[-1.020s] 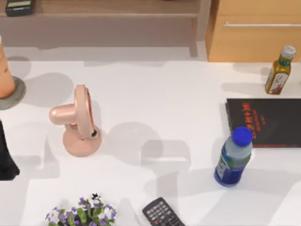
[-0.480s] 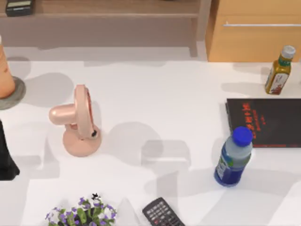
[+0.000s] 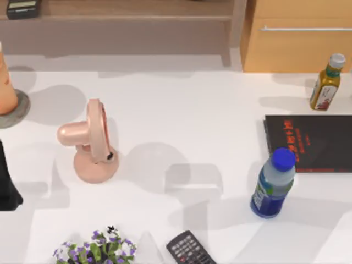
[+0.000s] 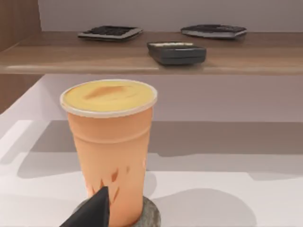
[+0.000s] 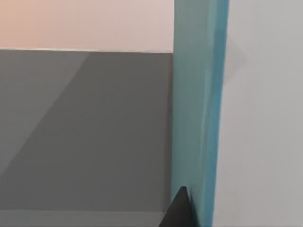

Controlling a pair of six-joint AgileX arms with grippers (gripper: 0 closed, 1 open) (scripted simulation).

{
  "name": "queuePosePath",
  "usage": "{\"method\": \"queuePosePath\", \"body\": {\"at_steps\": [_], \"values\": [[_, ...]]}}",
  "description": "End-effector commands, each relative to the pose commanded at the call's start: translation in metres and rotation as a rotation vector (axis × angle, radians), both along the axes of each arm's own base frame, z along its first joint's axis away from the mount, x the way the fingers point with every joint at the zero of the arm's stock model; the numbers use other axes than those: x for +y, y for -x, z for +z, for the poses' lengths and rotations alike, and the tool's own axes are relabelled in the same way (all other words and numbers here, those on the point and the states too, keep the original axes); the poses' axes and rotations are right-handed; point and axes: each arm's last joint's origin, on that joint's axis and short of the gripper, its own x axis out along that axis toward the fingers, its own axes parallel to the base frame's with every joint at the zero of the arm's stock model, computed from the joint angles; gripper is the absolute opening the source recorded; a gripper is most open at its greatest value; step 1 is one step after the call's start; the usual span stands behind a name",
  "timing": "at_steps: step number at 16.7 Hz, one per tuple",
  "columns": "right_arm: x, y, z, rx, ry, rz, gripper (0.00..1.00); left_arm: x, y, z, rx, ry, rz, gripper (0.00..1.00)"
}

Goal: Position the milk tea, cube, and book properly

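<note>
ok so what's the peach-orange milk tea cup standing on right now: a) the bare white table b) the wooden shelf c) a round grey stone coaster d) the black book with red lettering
c: the peach-orange milk tea cup stands upright on a round grey stone coaster at the table's left edge.

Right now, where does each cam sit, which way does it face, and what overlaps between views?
Top view: above the table, looking down at the pink fan, blue bottle and black book; a dark piece of the left arm at its left edge.
Left wrist view: low, level, facing the milk tea on its coaster; a dark gripper finger shows.
Right wrist view: close against the teal book; a dark finger shows.
Shared: top and left wrist views both show the milk tea.
</note>
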Motion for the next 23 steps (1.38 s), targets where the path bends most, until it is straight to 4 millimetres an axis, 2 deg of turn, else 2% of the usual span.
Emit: {"method": "queuePosePath", "body": {"at_steps": [16,19,23], "values": [[0.001,0.011,0.012,-0.005,-0.005,-0.003,0.0,0.0,0.0,0.0,0.0,0.0,0.0,1.0],[0.008,0.025,0.027,-0.03,-0.042,-0.041,0.0,0.0,0.0,0.0,0.0,0.0,0.0,1.0],[0.033,0.061,0.054,-0.087,-0.165,-0.117,0.0,0.0,0.0,0.0,0.0,0.0,0.0,1.0]]}}
